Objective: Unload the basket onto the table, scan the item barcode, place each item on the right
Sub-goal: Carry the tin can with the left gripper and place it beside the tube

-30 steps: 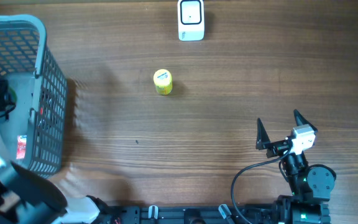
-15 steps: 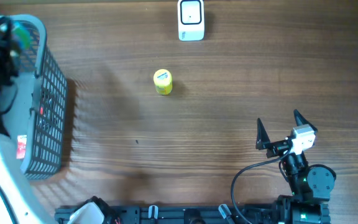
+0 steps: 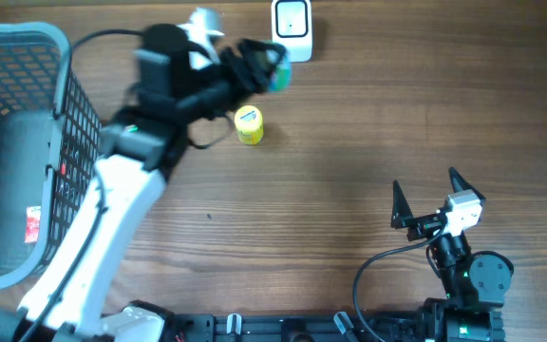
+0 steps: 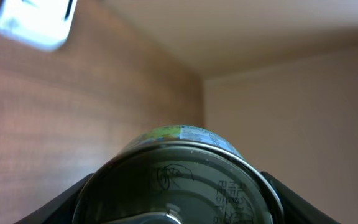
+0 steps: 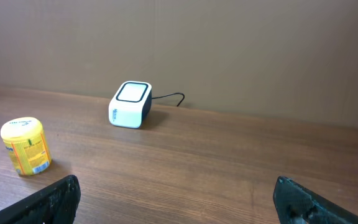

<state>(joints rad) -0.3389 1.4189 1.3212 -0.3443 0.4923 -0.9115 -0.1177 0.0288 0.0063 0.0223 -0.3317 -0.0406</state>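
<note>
The green-labelled can (image 4: 179, 183) is hard to read in every view. In the left wrist view its lower part is cut off by the bottom edge. The characters printed on its metal end are too dim to make out, and no barcode shows. In the overhead view the can and the left arm are smeared by motion, so the can is only a green and blue blur in the upper middle of the frame.

The flat metal end of the can faces the wrist camera, so its long axis runs into the picture, away from the lens. Only a thin strip of the green label shows over the top rim.

The can sits between the two dark fingers (image 4: 64, 202), one touching each side of it at the lower left and lower right of the frame. The left gripper (image 3: 254, 65) is clenched on the can and holds it above the wooden table (image 3: 330, 142).

In the overhead view the can is just beside the white barcode scanner (image 3: 292, 28), to its lower left. A yellow container (image 3: 248, 124) stands upright on the table just below the gripper. A grey mesh basket (image 3: 74, 123) fills the left edge; what lies inside is sharp.

The right gripper (image 3: 424, 179) is at the lower right, its fingers spread wide with nothing between them.
</note>
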